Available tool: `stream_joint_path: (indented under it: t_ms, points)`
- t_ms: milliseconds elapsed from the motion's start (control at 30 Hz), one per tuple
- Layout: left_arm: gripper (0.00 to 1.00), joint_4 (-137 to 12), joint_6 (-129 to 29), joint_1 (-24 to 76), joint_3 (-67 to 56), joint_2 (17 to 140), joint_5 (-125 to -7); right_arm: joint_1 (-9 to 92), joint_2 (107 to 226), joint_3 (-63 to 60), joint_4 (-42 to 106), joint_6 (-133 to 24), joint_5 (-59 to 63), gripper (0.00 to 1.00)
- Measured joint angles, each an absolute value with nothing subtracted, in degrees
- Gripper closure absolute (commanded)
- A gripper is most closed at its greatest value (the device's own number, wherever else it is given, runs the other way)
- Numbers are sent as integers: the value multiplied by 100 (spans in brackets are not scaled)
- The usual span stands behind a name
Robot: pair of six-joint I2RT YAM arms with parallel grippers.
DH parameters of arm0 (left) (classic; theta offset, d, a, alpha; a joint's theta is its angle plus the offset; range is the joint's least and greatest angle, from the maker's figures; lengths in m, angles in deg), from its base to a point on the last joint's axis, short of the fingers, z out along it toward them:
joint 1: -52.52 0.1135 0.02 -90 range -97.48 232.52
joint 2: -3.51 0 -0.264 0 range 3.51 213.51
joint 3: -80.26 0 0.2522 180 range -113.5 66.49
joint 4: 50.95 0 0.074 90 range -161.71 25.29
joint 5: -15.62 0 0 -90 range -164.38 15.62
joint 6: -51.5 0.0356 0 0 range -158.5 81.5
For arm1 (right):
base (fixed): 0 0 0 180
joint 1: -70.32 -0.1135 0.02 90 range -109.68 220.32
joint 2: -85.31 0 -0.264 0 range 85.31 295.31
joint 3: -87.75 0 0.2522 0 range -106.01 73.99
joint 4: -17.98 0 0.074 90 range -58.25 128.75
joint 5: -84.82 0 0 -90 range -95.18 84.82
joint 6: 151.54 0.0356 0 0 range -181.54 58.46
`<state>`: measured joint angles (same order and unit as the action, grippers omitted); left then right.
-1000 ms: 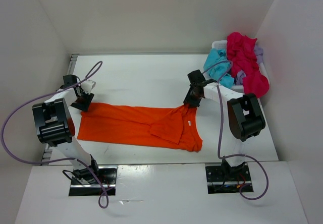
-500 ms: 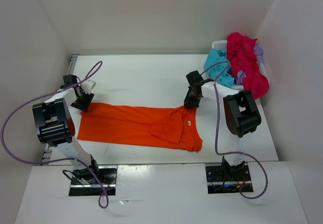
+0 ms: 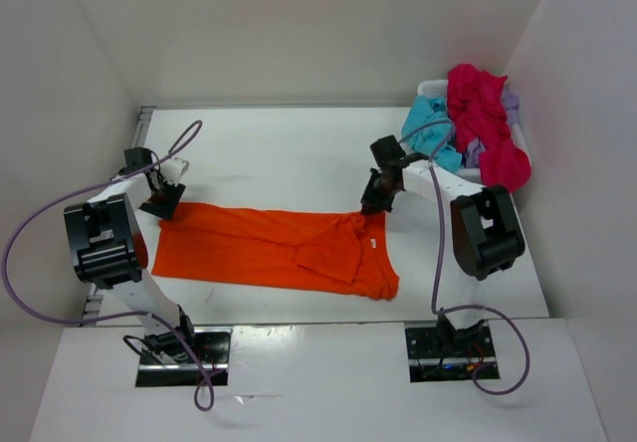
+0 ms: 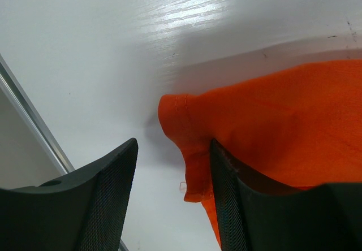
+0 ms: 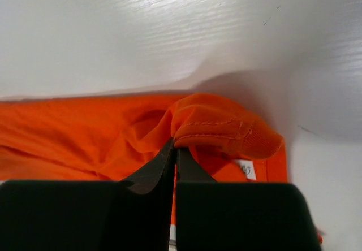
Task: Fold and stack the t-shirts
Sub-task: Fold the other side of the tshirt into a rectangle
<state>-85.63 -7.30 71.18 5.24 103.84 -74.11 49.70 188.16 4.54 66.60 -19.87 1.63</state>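
An orange t-shirt [image 3: 269, 248] lies stretched across the table, partly folded at its right end. My left gripper [image 3: 166, 203] is open at the shirt's far left corner [image 4: 186, 121]; one finger rests on the cloth, the other on bare table. My right gripper [image 3: 374, 201] is shut on the shirt's collar edge [image 5: 218, 129] at the far right, with the white label [image 5: 247, 169] beside it. More t-shirts, pink [image 3: 483, 123], teal [image 3: 430, 128] and lilac, are heaped in a white basket [image 3: 432, 89] at the back right.
White walls enclose the table on the left, back and right. A metal rail [image 4: 34, 121] runs along the table's left edge close to my left gripper. Bare table [image 3: 289, 153] lies behind the shirt.
My right gripper shifted slightly at the collar, bunching the cloth there a little. The left arm and the rest of the shirt have not moved.
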Motion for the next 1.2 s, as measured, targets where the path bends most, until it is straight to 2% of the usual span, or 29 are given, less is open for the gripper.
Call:
stream_joint_path:
  t_ms: [533,567,633,667,700,933,1100,1200]
  points:
    - [39,-8561,-723,7118,524,10397,-7411,5163,18269,554,6920,-2038,766,100]
    - [39,-8561,-723,7118,524,10400,-7411,5191,18269,602,6918,-2051,779,93]
    - [39,-8555,-723,7118,524,10406,-7411,5281,18267,714,6922,-2057,775,86]
    - [39,-8555,-723,7118,524,10406,-7411,5340,18267,777,6922,-2070,757,75]
    - [39,-8555,-723,7118,524,10406,-7411,5416,18267,839,6929,-2068,746,70]
    - [39,-8542,-723,7118,524,10419,-7411,5661,18269,856,6869,-2239,556,62]
    - [39,-8544,-723,7116,524,10419,-7411,5532,17950,843,6915,-2348,331,61]
    - [39,-8544,-725,7116,524,10419,-7404,5272,17583,978,6891,-2326,329,52]
